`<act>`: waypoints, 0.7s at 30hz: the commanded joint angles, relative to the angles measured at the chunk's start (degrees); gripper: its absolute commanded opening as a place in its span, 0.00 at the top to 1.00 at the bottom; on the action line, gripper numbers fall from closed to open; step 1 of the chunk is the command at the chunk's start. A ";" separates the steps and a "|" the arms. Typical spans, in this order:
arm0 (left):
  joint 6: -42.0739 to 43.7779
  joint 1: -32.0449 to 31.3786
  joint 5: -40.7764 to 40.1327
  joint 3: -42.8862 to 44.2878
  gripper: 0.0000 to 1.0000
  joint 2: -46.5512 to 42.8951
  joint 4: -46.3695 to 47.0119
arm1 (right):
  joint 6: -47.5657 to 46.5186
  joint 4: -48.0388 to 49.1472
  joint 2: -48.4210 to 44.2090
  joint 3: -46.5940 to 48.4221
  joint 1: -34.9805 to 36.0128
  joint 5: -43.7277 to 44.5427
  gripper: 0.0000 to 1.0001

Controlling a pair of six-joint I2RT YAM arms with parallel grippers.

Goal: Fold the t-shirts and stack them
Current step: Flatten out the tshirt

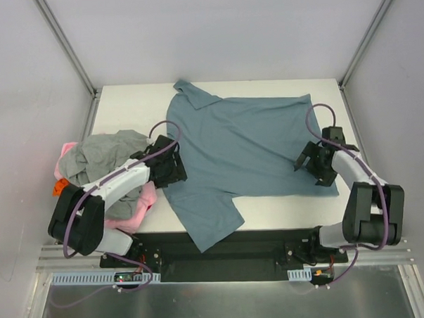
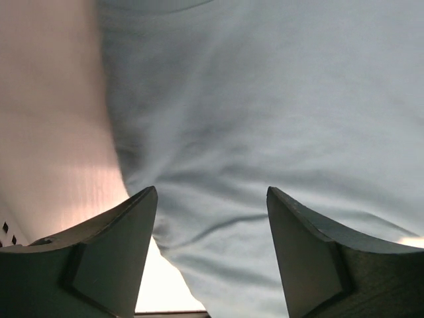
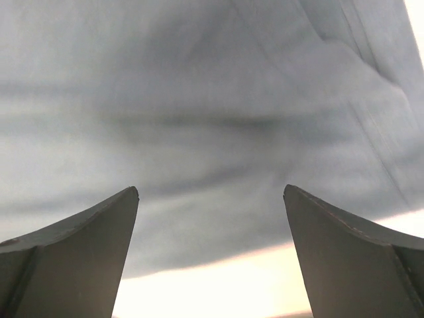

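1. Table: white top. The shirts lie on it, and both arm bases sit at its near edge.
2. Slate-blue shirt: spread mostly flat across the centre and right of the table. The neck is along the left edge and the hem runs along the right side. One sleeve drapes over the near edge toward the base rail. There are a few shallow creases and no fold is made in it yet.
3. Pile at the left edge, just beside the blue shirt: a crumpled light grey shirt is on top, with a pink shirt under it showing on both sides. A small bit of orange shirt pokes out at the far-left side.
4. Left arm: it reaches over the pile. The left gripper is at the blue shirt's left edge.
5. Left wrist view: the left gripper has its jaws apart with nothing between them. The blue cloth edge runs below the gap, so one finger is over bare table and the other over fabric. Can't tell whether the tips touch it.
6. Right arm: the right gripper is over the shirt's near-right corner.
7. Right wrist view: the right gripper has its jaws spread wide and grips nothing. Blue cloth fills the frame, with a strip of table at the bottom.
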 commanded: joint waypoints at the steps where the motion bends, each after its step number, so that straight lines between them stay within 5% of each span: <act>1: 3.71 -1.21 4.16 7.84 0.31 -6.27 -5.55 | -3.05 -12.59 -7.24 11.65 0.02 -1.85 0.04; 6: -6.53 -6.47 4.51 10.41 0.29 -14.78 -13.10 | -3.07 -25.16 -14.79 20.22 2.83 -3.00 0.04; 13: -22.74 -13.34 -2.35 0.66 0.32 -29.83 -22.00 | 3.44 -28.87 -26.14 10.83 3.19 -2.91 0.04; 18: -25.39 -15.54 -3.83 -3.22 0.34 -27.74 -20.95 | 1.95 -29.31 -25.01 10.64 3.19 -2.75 0.04; 21: -20.41 -15.36 -10.68 2.12 0.34 -22.22 -17.27 | 1.33 -24.67 -22.56 11.70 3.19 -0.63 0.04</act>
